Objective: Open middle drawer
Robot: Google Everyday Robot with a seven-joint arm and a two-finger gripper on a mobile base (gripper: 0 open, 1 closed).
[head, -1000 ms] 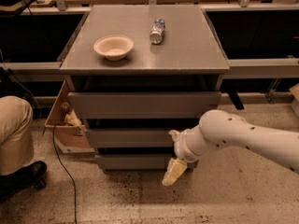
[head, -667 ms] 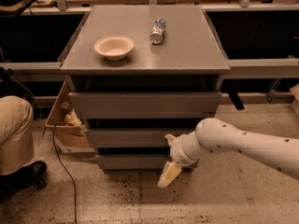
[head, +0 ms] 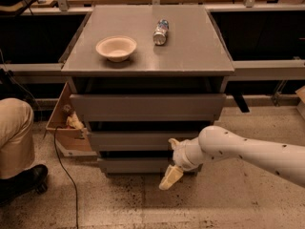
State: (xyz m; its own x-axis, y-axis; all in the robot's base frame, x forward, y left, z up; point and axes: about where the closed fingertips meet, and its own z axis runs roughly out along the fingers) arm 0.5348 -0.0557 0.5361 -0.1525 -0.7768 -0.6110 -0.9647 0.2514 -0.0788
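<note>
The grey cabinet [head: 147,61] has three handleless drawers stacked in front. The middle drawer [head: 133,140] is the medium one, between the widest top drawer [head: 147,107] and the narrowest bottom drawer [head: 128,165]. All three look closed or nearly so. My gripper [head: 171,160] is at the end of the white arm [head: 248,151] coming in from the right. It is open in front of the right part of the middle and bottom drawers. The upper fingertip [head: 173,142] is at the middle drawer's front. The lower fingertip [head: 170,177] hangs below the bottom drawer.
A cream bowl [head: 116,47] and a can [head: 161,31] lying on its side rest on the cabinet top. A cardboard box [head: 66,123] leans at the cabinet's left. A person's leg [head: 13,137] and shoe are at the far left. A cable [head: 66,175] runs over the floor.
My gripper and arm have shifted a little to the left along the drawer fronts. The drawers have not moved.
</note>
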